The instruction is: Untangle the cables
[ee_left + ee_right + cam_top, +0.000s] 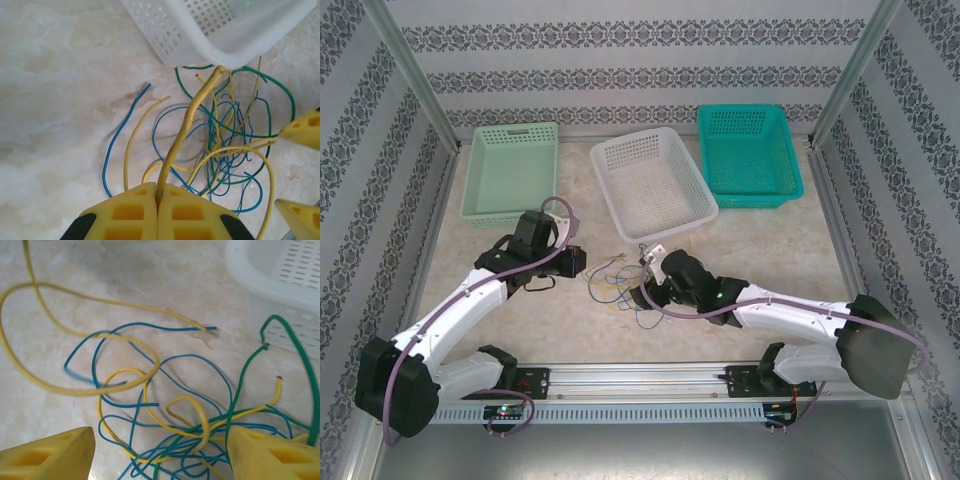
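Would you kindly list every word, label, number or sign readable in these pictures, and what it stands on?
None: no readable text in any view.
The pale green plastic basket, white perforated plastic basket, teal plastic basket and thin yellow, blue and green cables carry no lettering.
Anything on the metal rail at the arm bases is too small to tell.

White basket (655, 190) tight vs cables (620, 285) on far side; table (620, 335) on near side free.
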Tool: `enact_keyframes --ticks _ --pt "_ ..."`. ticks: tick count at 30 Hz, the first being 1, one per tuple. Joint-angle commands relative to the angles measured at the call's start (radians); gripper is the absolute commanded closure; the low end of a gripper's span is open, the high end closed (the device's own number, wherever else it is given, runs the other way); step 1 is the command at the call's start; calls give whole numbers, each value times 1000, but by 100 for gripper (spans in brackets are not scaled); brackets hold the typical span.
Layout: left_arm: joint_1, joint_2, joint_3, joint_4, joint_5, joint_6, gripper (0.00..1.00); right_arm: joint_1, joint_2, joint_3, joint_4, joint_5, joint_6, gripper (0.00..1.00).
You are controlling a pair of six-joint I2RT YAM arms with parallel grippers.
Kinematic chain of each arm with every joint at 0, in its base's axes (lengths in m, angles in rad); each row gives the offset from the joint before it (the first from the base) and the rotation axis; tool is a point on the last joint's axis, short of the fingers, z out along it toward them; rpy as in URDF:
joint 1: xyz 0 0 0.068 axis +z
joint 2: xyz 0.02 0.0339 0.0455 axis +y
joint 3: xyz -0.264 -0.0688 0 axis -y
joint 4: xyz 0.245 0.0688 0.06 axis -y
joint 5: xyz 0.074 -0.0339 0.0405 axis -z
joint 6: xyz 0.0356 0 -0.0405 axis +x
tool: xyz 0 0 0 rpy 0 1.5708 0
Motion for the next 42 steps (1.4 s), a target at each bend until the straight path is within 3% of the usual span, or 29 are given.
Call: enact_keyframes --ticks 1,8,17,22,32,42 --pt "-9 28 54 -24 6 7 95 24 16 -16 20 5 -92 29" --pt "-9 59 86 -14 47 -20 95 45 69 8 58 70 -152 28" --pt "3 63 76 31 83 -68 95 52 353 145 128 103 -143 29" --pt "20 28 73 10 52 -68 95 50 476 206 65 198 -92 43" --pt "121 -87 96 -90 56 -33 95 -53 464 138 -62 219 116 60" --pt "181 -145 210 -200 21 22 95 -60 487 140 -79 185 153 61"
